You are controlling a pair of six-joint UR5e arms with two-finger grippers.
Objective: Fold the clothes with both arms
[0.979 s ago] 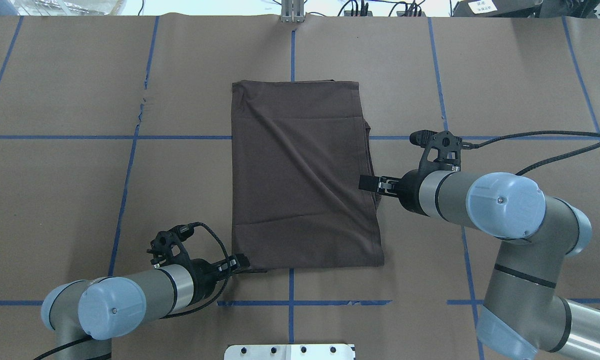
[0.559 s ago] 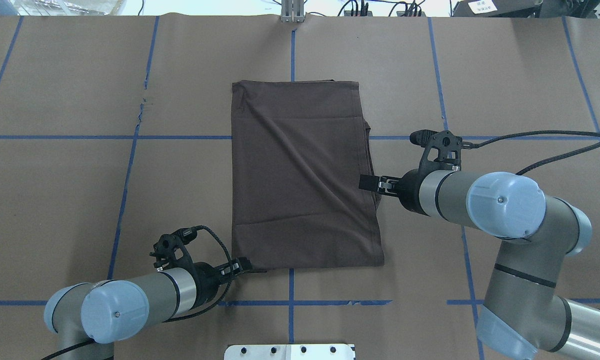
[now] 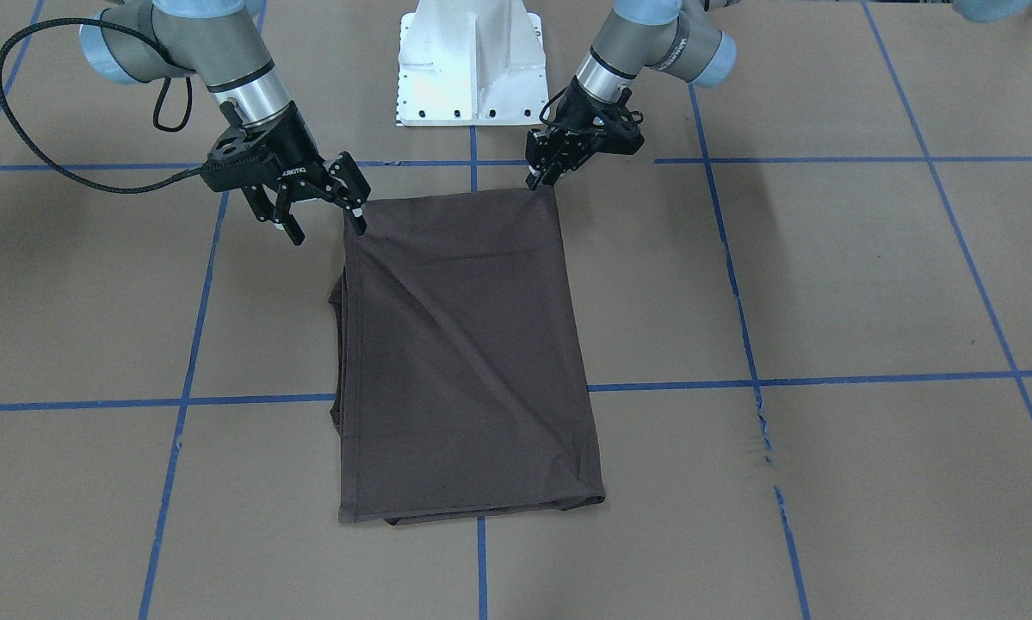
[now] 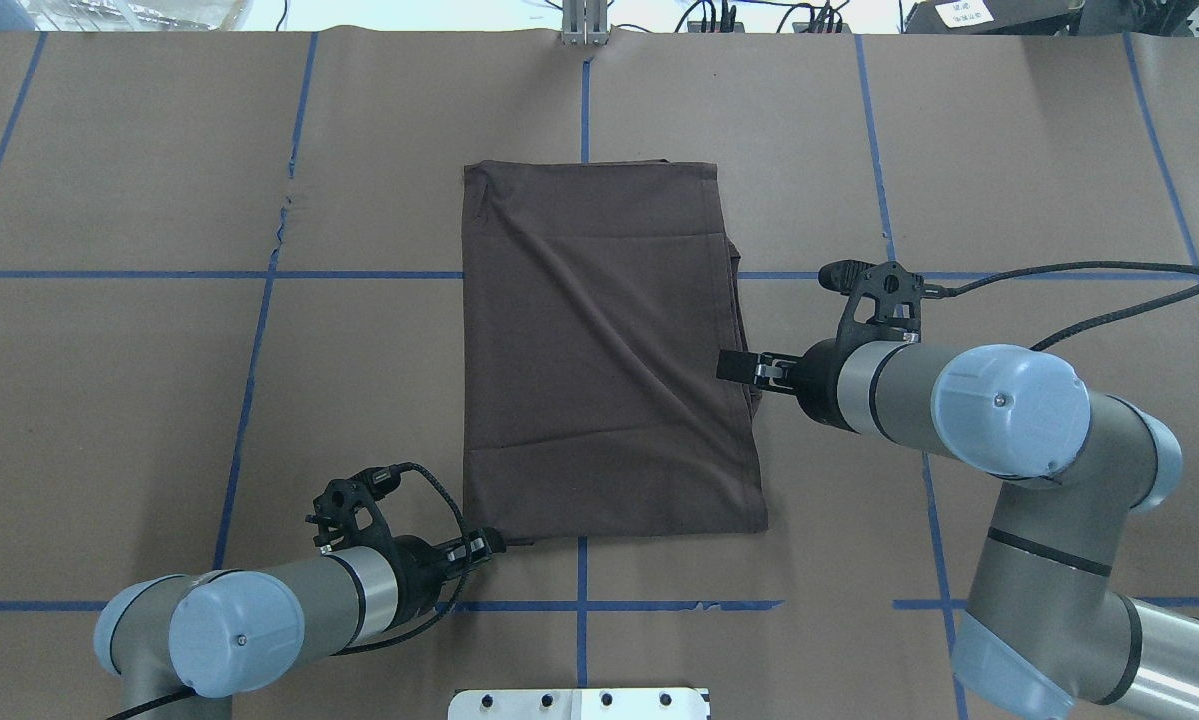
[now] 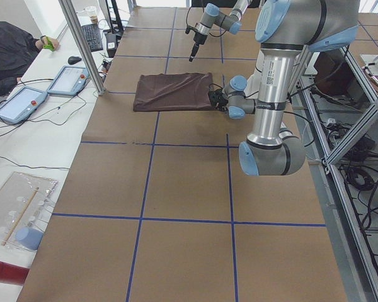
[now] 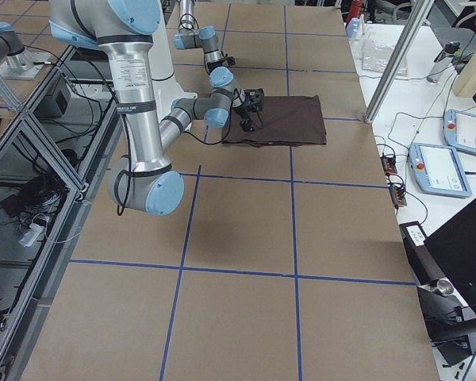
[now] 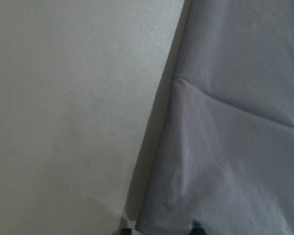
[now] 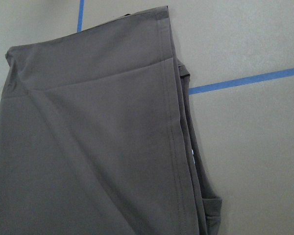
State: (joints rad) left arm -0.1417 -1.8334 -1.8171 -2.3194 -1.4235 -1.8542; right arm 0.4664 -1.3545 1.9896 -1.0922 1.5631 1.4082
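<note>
The dark grey-brown T-shirt (image 4: 599,340) lies flat, folded into a long rectangle, in the middle of the table; it also shows in the front view (image 3: 464,362). My left gripper (image 4: 489,545) is low at the shirt's near left corner, also seen in the front view (image 3: 540,179). In the left wrist view the cloth corner (image 7: 225,147) lies between the two dark fingertips (image 7: 196,228), which stand apart. My right gripper (image 3: 324,227) is open and empty, raised over the shirt's right edge (image 4: 731,367). The right wrist view shows the folded layers (image 8: 88,137) from above.
The white pedestal base (image 3: 471,69) stands at the robot's side of the table. Brown paper with blue tape lines (image 4: 359,274) covers the table, with a small tear (image 4: 284,205) at the far left. An aluminium post (image 5: 82,44) and tablets (image 5: 25,104) stand beyond the far edge.
My left gripper has drawn back a little toward the robot and settled at the shirt's near left corner. The right arm and the shirt have not moved.
</note>
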